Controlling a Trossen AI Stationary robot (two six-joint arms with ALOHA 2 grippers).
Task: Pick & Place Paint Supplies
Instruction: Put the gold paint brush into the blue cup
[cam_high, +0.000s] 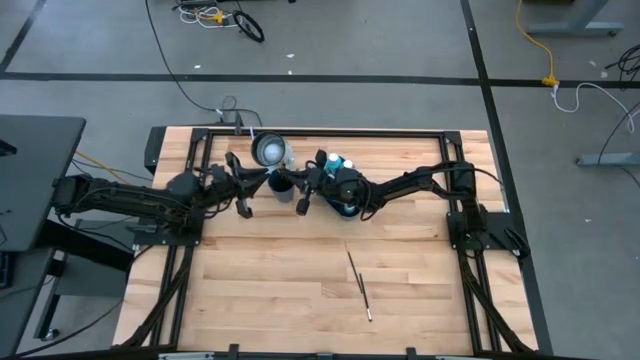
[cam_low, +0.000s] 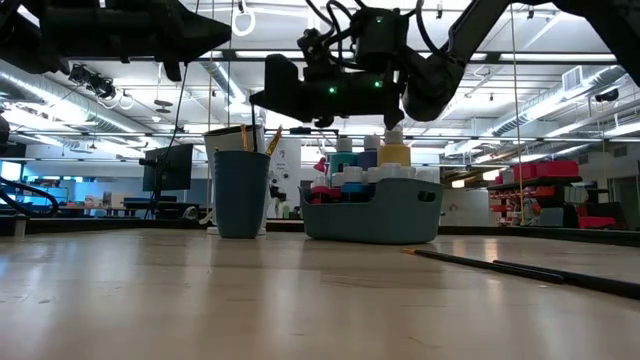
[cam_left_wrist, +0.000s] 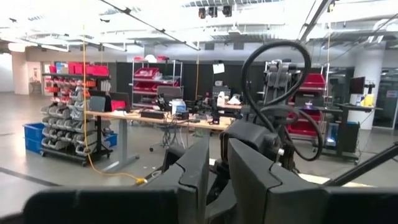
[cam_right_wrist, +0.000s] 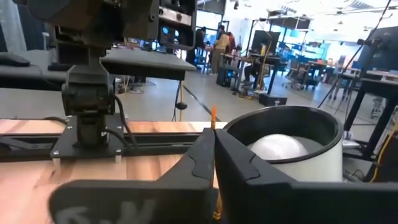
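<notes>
Right pincer (cam_right_wrist: 213, 140) clamped on a thin wood-handled brush (cam_right_wrist: 213, 115), fingers pressed together with the handle running between them and its orange end poking past the tips. Seen from above, positioned just right of the dark blue cup (cam_low: 240, 190), between cup and teal tray (cam_low: 370, 215), with the right arm reaching over the tray. Raised clear of the cup's rim in the low view. Left pincer (cam_left_wrist: 219, 146) just left of the cup, off the counter (cam_high: 280, 290), fingers close together with a narrow gap and nothing visible in it. Several brush handles upright in the cup, ends showing above the rim. Tray crowded with small capped paint bottles (cam_low: 394, 152): yellow, blue, teal and red among them, all upright, the yellow one tallest in the low view. Tray and cup near each other but not touching, both toward the back edge. Two more brushes loose on bare wood toward the front: one dark-handled (cam_high: 353, 262), another (cam_high: 363, 297) just beyond it, lying roughly end to end, well apart from tray and cup. Round dark-walled container with a white dome inside (cam_high: 268, 150) behind the cup, near the back rail. People at benches in the room beyond, too far off for detail.
</notes>
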